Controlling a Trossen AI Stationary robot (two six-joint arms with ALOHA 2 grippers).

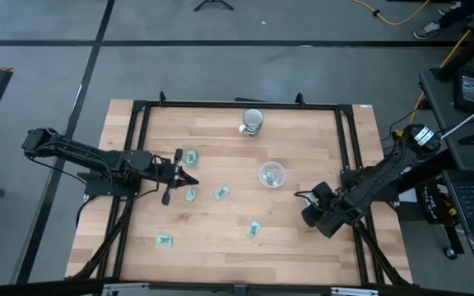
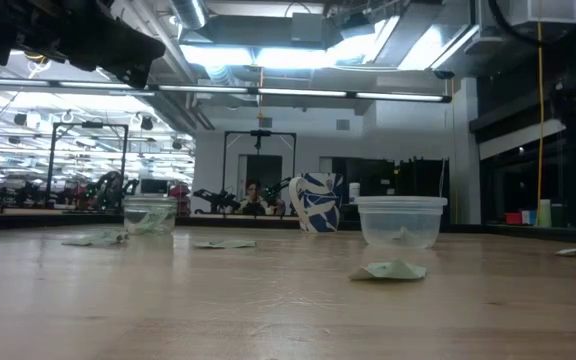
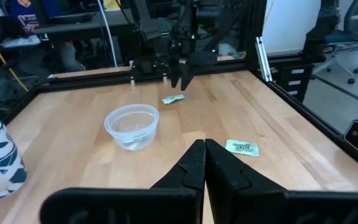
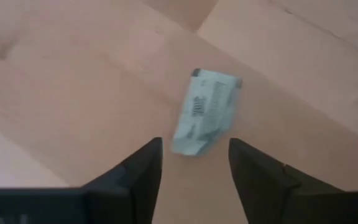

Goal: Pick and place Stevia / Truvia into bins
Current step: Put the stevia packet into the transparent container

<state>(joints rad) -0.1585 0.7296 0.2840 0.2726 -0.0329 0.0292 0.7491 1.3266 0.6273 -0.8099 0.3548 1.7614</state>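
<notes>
Your right hand point(image 4: 194, 163) hangs open just over a packet point(image 4: 205, 112) lying on the worktop point(image 1: 220, 238). Your left hand point(image 3: 204, 163) is closed and empty. Each clear cup point(image 1: 271, 174) seems to hold something already; about five packets remain loose.

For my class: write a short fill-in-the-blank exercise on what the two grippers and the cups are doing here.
The left gripper has its fingers ____.
The right gripper is open just above a green ____ on the wood.
The clear cup nearest the right arm stands ____.
The packet under the right gripper lies ____ any cup.

Missing words: shut; packet; upright; outside
</notes>
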